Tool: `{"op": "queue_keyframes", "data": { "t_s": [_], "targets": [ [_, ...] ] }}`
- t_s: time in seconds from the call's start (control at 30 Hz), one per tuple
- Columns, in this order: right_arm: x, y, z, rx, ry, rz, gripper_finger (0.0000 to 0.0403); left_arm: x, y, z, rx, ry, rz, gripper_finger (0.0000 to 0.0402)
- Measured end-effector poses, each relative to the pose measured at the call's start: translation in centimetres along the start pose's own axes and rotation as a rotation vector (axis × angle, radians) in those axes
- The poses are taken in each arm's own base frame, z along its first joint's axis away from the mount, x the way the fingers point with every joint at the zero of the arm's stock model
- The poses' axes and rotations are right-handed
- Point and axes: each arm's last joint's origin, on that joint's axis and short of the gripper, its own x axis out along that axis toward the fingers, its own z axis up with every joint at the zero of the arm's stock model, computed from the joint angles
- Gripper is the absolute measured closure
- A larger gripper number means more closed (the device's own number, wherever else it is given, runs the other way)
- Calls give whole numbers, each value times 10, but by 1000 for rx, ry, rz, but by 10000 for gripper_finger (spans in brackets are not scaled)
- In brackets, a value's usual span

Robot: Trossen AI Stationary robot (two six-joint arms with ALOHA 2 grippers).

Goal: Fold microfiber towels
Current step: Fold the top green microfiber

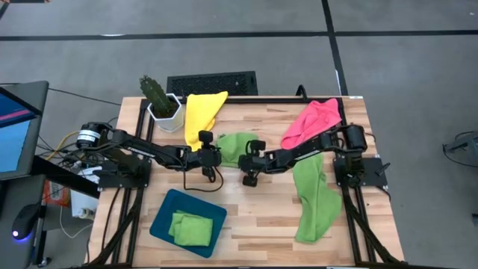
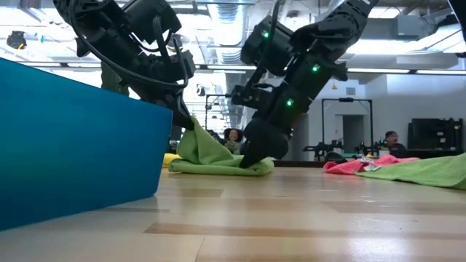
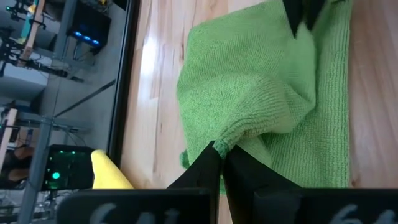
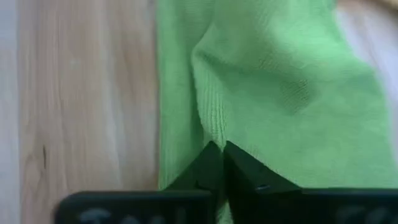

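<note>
Between both pinching grippers, a soft, rumpled lime-green microfiber towel (image 1: 233, 146)

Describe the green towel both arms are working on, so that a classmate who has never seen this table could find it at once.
Start at the wooden table and go to its middle, where the two arms meet. The green towel lies bunched there, pinched by the left gripper and right gripper. Unlike the long green towel at the right or the folded one in the teal tray, it is held at both ends.

Tray (image 2: 73, 145) cut off leftward.
</note>
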Motion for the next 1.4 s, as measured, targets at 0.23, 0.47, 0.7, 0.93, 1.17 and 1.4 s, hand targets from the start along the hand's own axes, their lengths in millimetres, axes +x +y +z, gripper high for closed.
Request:
{"op": "queue_keyframes", "data": {
  "t_s": [0.23,0.47,0.7,0.93,1.17,1.4],
  "targets": [
    [-21,-11,5,49,4,-120,374,2,3,-1,-21,3,2,400],
    [-34,-15,4,123,28,-175,395,6,6,-2,-70,-19,-53,401],
    [-26,-12,-14,219,50,-190,376,6,3,-3,-96,-56,-120,401],
    [-24,-8,-29,294,21,-223,386,3,-3,1,-84,-95,-160,401],
    [-24,-6,-28,335,-43,-233,387,8,-15,1,-62,-96,-189,401],
    [-24,-6,-28,357,-44,-247,386,27,-41,4,109,33,-30,401]
  ]
}}
